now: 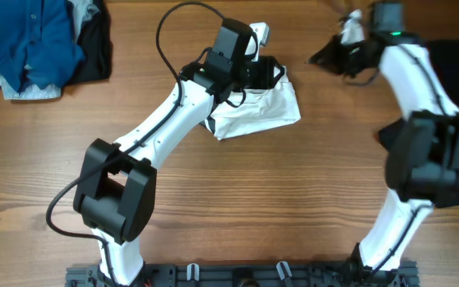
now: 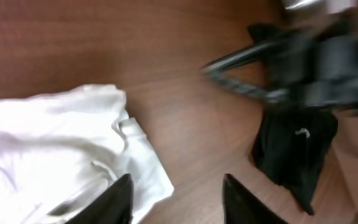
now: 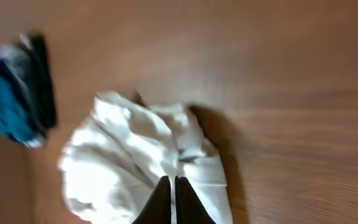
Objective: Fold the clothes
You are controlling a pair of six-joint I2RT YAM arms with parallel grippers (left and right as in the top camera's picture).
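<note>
The white shirt (image 1: 261, 112) lies bunched on the table's middle, also seen in the left wrist view (image 2: 55, 143) and the right wrist view (image 3: 123, 155). My left gripper (image 1: 273, 73) hovers over its far edge, open (image 2: 176, 186). One finger is over the shirt's hem, and the shirt's edge and bare wood show between the fingers. My right gripper (image 1: 315, 58) is to the right of the shirt and points at it. Its fingers are pressed together (image 3: 173, 186) with nothing seen between them. A black garment with a small white logo (image 2: 294, 146) lies at the right (image 1: 457, 60), partly hidden by the right arm.
A pile of blue, grey and black clothes (image 1: 30, 40) sits at the far left corner and shows small in the right wrist view (image 3: 8, 99). The left arm (image 1: 158, 127) slants across the table's middle, and the right arm (image 1: 421, 143) stands along the right side.
</note>
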